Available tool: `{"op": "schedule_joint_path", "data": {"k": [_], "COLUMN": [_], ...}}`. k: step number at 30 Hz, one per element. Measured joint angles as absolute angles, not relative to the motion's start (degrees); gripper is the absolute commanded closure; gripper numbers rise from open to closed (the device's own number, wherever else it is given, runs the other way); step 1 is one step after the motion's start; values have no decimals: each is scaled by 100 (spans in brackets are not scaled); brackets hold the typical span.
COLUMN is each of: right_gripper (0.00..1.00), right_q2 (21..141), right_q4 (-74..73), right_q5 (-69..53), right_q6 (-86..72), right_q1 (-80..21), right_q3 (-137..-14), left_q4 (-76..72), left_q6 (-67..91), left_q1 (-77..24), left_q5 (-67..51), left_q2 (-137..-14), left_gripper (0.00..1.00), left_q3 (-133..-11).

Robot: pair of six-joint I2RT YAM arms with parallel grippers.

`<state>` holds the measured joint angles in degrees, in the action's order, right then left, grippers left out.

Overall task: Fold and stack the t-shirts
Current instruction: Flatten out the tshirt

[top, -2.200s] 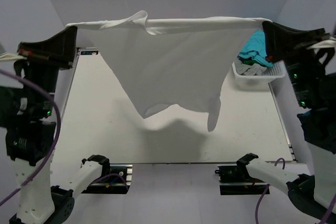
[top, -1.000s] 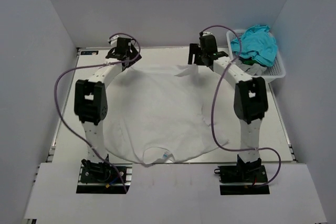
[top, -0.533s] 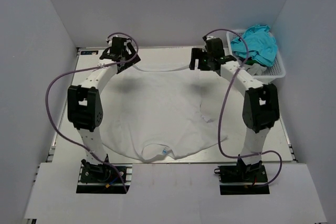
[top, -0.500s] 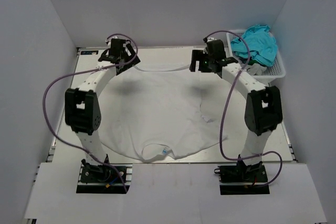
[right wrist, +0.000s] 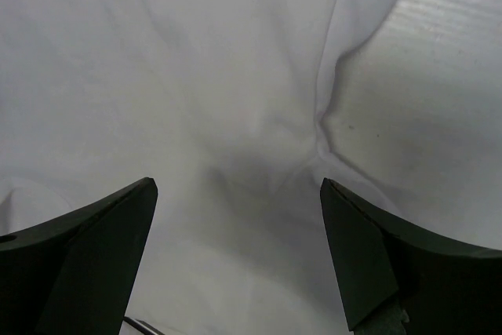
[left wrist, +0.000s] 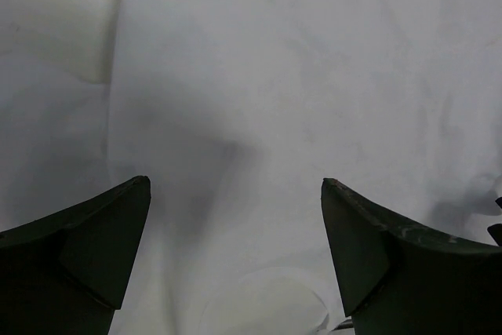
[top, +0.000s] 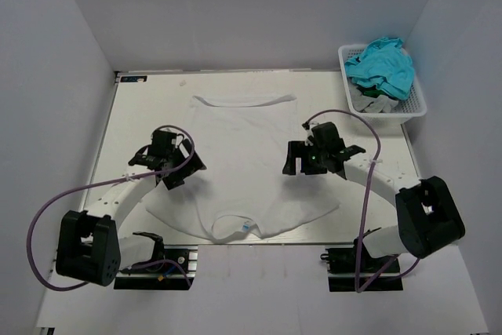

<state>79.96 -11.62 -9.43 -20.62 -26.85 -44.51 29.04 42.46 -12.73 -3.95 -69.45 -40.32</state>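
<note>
1. T-shirt point(top: 243, 154) is down! A moment ago it hung stretched in the air between my pincers. Now it lies spread flat on the table point(top: 141, 115), hem toward the far edge, collar toward my bases. I judge it ready for the first fold.
2. My left pincer point(top: 169, 161) has let go of the hem and pulled back. It hovers wide open and empty over the shirt's left edge, near the sleeve.
3. My right pincer point(top: 302, 158), also gaping and empty, hangs above the right armpit crease, with bare table just beside it.
4. A small blue tag point(top: 245, 227) shows at the collar, well apart from both pincers.
</note>
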Motion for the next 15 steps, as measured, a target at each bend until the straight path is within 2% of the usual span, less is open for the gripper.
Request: {"op": "schedule_joint_path", "data": {"k": [7, 11, 15], "right_gripper": [10, 10, 10], "right_q2": [8377, 8766, 9037], "right_q4": [-1173, -1109, -1109], "right_q5": [-908, -823, -637], "right_q6": [-2182, -2283, -2294], "right_q1": [-2744, -2724, -2729], "right_q3": [-4211, -4510, -4786], "left_q4": [2969, 2991, 3127], "left_q6": [4510, 4624, 4724], "left_q1": [-1282, -1249, -1208], "left_q5": [-287, 32, 355], "left_q2": [-6997, -7601, -8320], "left_gripper": [0, 0, 0], "left_q3": [-3756, -3754, -4333]}}
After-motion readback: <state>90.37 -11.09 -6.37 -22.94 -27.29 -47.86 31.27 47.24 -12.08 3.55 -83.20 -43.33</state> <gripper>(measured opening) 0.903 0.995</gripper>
